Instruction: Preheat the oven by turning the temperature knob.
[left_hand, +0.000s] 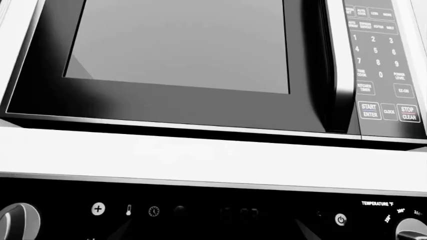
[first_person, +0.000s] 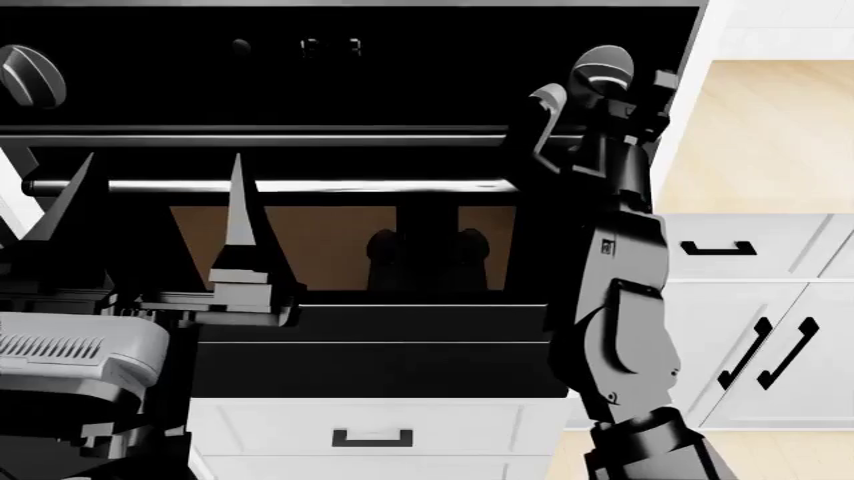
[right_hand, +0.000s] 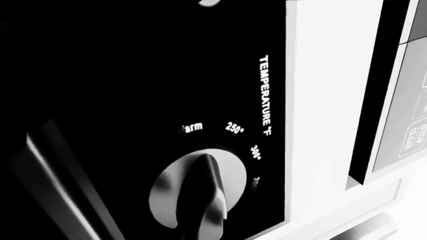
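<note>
The black oven (first_person: 334, 250) fills the head view, with a silver bar handle (first_person: 294, 186) and a brownish window. The temperature knob (first_person: 603, 68) sits at the right end of its control panel. My right gripper (first_person: 601, 98) is raised to it, with one finger on each side and the jaws apart. In the right wrist view the temperature knob (right_hand: 200, 192) is close, its ridge near upright under the "TEMPERATURE °F" scale. One dark finger (right_hand: 60, 185) shows beside it. My left gripper (first_person: 160, 205) is open and empty, its fingers pointing up in front of the handle.
A like silver knob (first_person: 30, 75) sits at the panel's left end, and a small display (first_person: 330, 47) in the middle. A microwave (left_hand: 180, 55) is built in above the oven. White cabinets with black handles (first_person: 767, 350) stand to the right, and a drawer (first_person: 371, 437) below.
</note>
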